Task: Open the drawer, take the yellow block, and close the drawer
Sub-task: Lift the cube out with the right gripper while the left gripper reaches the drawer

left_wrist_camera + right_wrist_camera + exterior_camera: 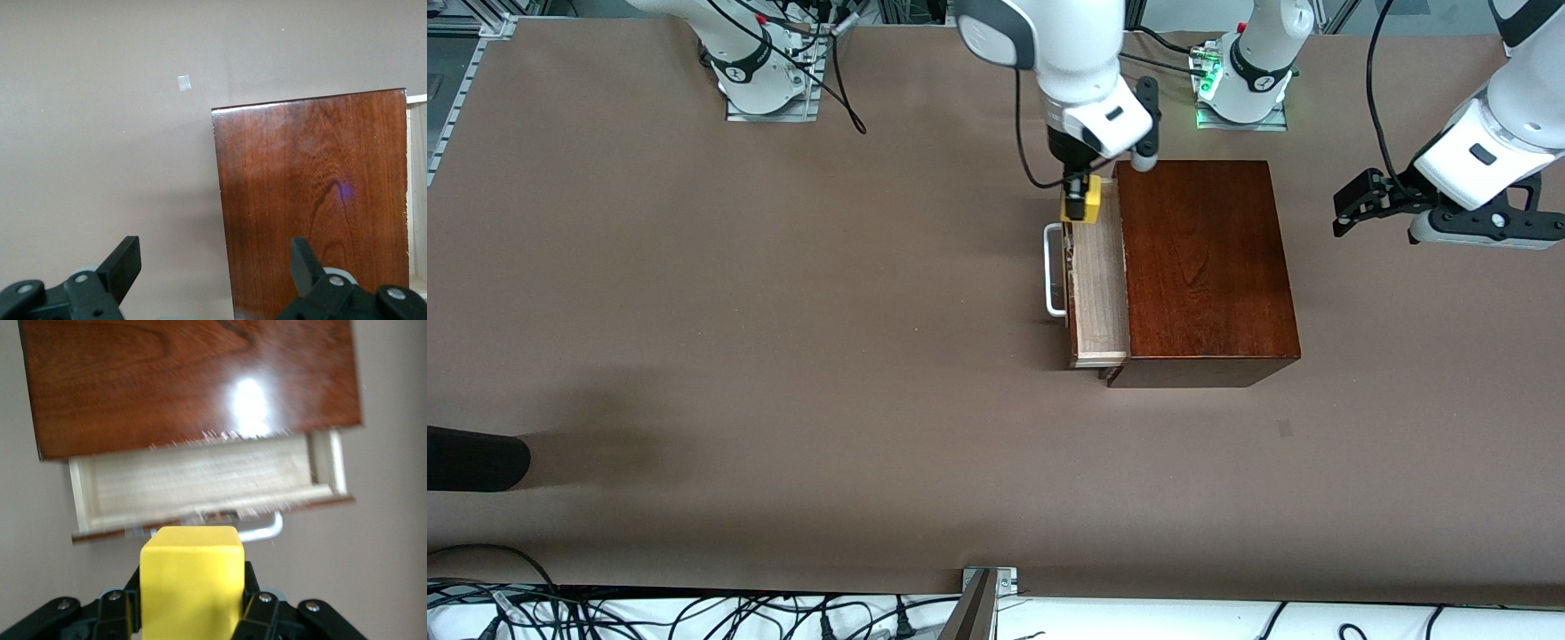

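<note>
Over the open pale-wood drawer (1098, 284) of the glossy reddish-brown wooden box (1205, 262), white bar handle (1055, 271) out front: right gripper (1081, 197) clamped on the small bright yellow cube (1080, 203), lifted clear of the tray. Take step looks done; next, pushing the drawer front shut, with bare brown table (783, 311) ahead of it. Toward the left arm's end, left gripper (1374, 203) waiting, jaws wide, empty.
</note>
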You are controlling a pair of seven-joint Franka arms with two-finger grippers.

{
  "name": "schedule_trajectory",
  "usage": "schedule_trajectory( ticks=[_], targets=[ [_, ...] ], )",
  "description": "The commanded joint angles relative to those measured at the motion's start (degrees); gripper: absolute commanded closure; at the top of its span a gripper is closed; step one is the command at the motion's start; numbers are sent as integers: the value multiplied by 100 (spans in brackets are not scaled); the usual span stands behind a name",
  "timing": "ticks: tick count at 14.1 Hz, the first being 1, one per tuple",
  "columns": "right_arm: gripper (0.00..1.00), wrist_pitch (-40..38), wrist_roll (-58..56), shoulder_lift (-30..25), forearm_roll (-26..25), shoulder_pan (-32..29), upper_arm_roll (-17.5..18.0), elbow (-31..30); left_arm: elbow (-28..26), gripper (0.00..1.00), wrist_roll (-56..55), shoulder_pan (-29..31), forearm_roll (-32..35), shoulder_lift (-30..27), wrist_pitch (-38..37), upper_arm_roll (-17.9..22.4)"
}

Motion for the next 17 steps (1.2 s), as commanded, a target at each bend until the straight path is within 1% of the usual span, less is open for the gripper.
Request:
schedule_trajectory(
  ticks=[1,2,3,4,6,7,9,11,12,13,15,16,17],
  targets=[
    [100,-453,343,-402,271,-661,16,-138,60,0,636,-92,-377,-43,-267,-126],
    [100,-584,370,-508,359,-934,16,-138,86,0,1101,-118,-449,9,-303,-187],
    [100,-681,371,-726,429,-1146,7,-164,121,0,1610,-145,-449,97,-303,-310],
    [100,-691,388,-1007,447,-1461,-10,-382,182,0,2067,-154,-449,237,-329,-433],
    [100,-709,371,-1412,631,-2330,-2,-1084,218,0,2824,-162,-458,501,-408,-687],
    [100,-709,371,-1597,771,-2700,-2,-1444,218,0,3063,-171,-580,676,-417,-845],
    [100,-551,729,-2062,808,-3342,-2,-2410,305,0,3057,-189,-1071,932,-435,-1249],
    [100,-419,1029,-2335,834,-3783,-2,-3253,734,0,3039,-372,-1362,1466,-444,-1732],
    [100,-149,1091,-2485,834,-3950,-2,-3754,1050,0,3030,-539,-1476,1843,-444,-1917],
    [100,176,1161,-2599,799,-4152,-2,-4246,1340,0,3074,-706,-1451,2212,-435,-1963],
    [100,774,1179,-2575,772,-4460,-2,-4995,1728,0,3353,-1075,-1408,2741,-357,-1963],
    [100,1220,1223,-2531,746,-4601,-2,-5364,1913,0,3590,-1303,-1259,2996,-234,-1972],
    [100,1791,1380,-2504,729,-4680,-2,-5820,2071,0,3880,-1488,-997,3198,63,-1972]
  ],
)
